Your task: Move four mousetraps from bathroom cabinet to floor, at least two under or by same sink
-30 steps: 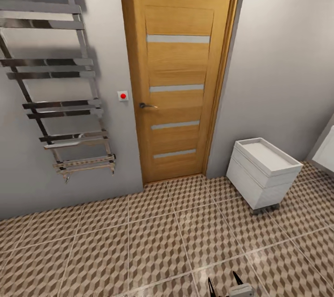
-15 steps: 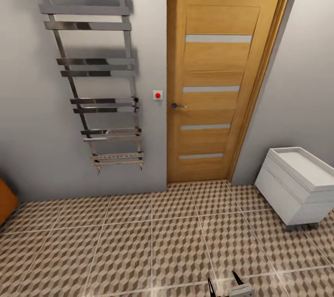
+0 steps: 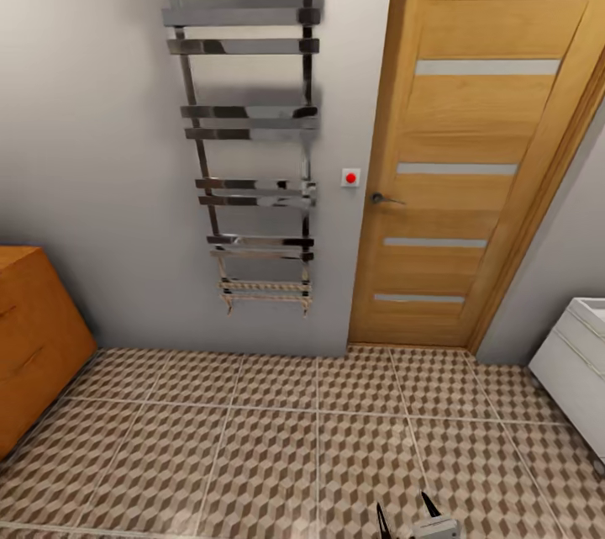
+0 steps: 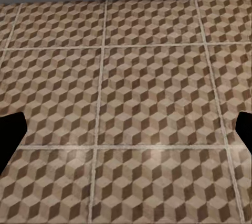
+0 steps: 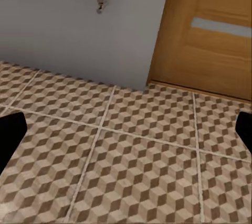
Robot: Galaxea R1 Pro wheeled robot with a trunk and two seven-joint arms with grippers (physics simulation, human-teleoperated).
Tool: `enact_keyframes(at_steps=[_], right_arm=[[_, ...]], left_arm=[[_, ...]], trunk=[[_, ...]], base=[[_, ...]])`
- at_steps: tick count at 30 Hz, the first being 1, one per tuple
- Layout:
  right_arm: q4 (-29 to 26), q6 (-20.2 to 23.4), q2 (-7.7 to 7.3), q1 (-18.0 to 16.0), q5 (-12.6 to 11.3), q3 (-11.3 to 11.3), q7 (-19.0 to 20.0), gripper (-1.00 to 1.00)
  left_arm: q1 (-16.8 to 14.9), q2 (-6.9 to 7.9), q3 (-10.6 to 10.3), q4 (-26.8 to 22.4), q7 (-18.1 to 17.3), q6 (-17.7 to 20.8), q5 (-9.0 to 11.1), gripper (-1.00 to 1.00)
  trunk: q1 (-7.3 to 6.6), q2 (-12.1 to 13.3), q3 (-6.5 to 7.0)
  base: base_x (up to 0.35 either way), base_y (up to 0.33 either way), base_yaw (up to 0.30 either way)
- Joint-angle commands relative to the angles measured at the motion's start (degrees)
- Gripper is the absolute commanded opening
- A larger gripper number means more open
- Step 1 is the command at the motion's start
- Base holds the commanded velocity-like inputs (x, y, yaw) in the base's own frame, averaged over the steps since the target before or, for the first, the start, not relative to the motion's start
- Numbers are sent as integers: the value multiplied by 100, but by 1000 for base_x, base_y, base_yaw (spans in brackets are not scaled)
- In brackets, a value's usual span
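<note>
Two dark fingertips of my right gripper (image 3: 407, 518) poke up at the near edge of the head view, spread apart with nothing between them. In the right wrist view the finger pads (image 5: 10, 129) sit at the two sides with bare tile between, so that gripper is open and empty; the left gripper's fingers (image 4: 10, 132) frame open tile the same way, also empty.

None of the four mousetraps shows anywhere, so I judge the task has hardly begun: all four are yet to be fetched and laid down, and no sink is in sight.

The bathroom floor (image 3: 277, 446) stretches wide and bare ahead of me, with free room to roll left. At the far left stands the cabinet (image 3: 34, 337), its orange-brown corner and drawer fronts coming to an edge against the tiles; that is where I judge I must head. On the far wall hangs a chrome towel rail (image 3: 248, 127), with a wooden door (image 3: 470, 169) to its right. The small white drawer unit (image 3: 580, 371) juts in at the right edge.
</note>
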Motion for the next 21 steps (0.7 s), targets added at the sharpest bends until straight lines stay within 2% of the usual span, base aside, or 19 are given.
enact_keyframes(at_steps=[1, 8, 21], right_arm=[[3, -11, 0, -5, 16, 45, -60, 100], [2, -11, 0, -5, 16, 45, -60, 100], [5, -11, 0, -5, 16, 45, -60, 100]], left_arm=[[-11, -2, -48, 22, -8, -29, 47, 100], [-9, -2, -48, 22, -8, -29, 47, 100], [-10, -2, -48, 24, -8, -29, 47, 100]], trunk=[[6, -12, -12], [6, -12, -12], [6, -12, -12]], base=[[283, 188, 286], [300, 112, 286], [308, 1, 286]])
